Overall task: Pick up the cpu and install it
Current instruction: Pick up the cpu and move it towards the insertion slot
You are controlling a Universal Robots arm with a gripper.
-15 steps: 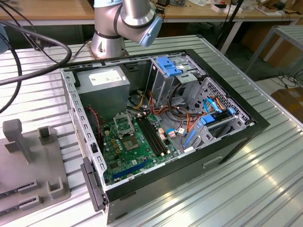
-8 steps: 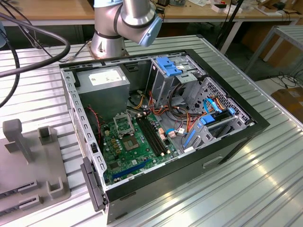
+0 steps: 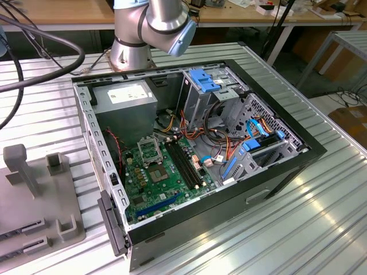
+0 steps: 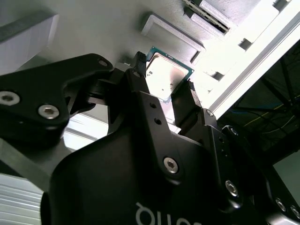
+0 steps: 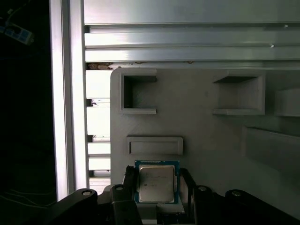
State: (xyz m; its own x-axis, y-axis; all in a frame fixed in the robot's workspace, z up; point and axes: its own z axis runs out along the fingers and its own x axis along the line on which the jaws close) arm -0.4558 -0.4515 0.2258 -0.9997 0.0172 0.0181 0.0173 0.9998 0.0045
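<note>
Two fingertips [image 5: 130,183] of my gripper [image 5: 157,187] pinch the cpu [image 5: 157,182] by its edges, over the grey tray [image 5: 201,136]; so thin a hold could let it tilt or slip.

In the second wrist view the fingers [image 4: 143,101] hide the lower part of the cpu [image 4: 164,75]; we can't see its edges there. Exterior view: arm [image 3: 155,23] cut off by the top edge, tray [image 3: 74,195] by the left edge. Parts on the board [image 3: 166,177] are too small to tell.
</note>
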